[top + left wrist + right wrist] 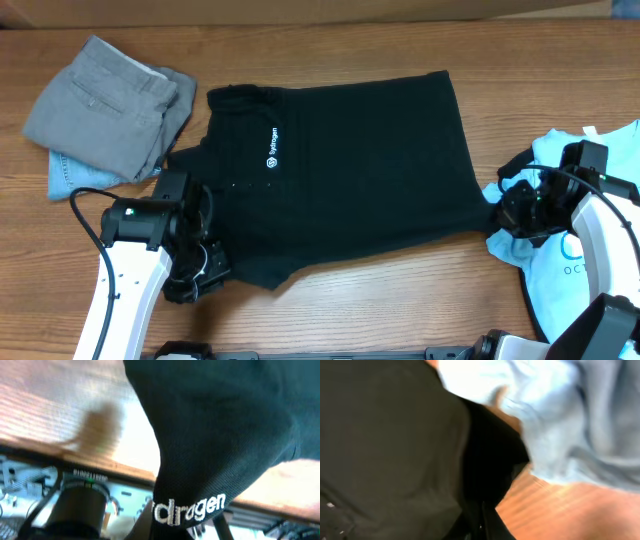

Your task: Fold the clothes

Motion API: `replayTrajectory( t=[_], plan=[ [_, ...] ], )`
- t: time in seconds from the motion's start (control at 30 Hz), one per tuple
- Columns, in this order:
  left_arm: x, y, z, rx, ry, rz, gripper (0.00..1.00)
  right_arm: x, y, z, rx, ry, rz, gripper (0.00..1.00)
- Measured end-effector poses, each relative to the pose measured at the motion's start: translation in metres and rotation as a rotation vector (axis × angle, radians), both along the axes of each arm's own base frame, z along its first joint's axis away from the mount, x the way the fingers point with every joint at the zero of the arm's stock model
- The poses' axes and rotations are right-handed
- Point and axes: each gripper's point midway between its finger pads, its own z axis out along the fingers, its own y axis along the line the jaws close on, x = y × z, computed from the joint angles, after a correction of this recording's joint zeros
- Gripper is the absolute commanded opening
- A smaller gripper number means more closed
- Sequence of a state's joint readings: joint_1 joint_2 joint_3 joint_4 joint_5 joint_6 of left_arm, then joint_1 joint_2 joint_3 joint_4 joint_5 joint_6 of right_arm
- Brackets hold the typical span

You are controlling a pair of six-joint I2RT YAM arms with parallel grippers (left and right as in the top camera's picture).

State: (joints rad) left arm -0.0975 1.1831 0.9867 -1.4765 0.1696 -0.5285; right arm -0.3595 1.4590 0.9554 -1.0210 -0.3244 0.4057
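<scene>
The black shirt (340, 170) lies spread out in the middle of the table (400, 310), with the left gripper (205, 270) squeezed tight on its sleeve and the right gripper (500, 215) squeezed tight on its right edge, grey pants (105, 105) far left, a blue shirt (590, 250) far right.

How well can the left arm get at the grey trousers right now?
Probably not yet: the left gripper is shut on the sleeve of the black T-shirt and would have to let go first. Otherwise the grey trousers lie uncovered close beyond it, with nothing in between.
</scene>
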Motion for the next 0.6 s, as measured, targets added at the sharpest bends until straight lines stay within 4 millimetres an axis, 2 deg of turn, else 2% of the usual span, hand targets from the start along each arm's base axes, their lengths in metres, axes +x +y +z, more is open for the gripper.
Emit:
replayTrajectory(
  t=[0.13, 0.4, 0.6],
  plan=[
    [0.019, 0.004, -0.002, 0.028, -0.072, 0.019, 0.04, 0.012, 0.0, 0.003, 0.007, -0.056, 0.006, 0.04],
    [0.072, 0.005, 0.001, 0.041, -0.288, 0.03, 0.04, 0.04, 0.001, 0.011, 0.03, -0.181, 0.012, 0.04],
    [0.093, 0.006, -0.001, 0.055, -0.347, 0.032, 0.04, 0.054, 0.002, 0.007, 0.06, -0.214, 0.008, 0.04]
  ],
)
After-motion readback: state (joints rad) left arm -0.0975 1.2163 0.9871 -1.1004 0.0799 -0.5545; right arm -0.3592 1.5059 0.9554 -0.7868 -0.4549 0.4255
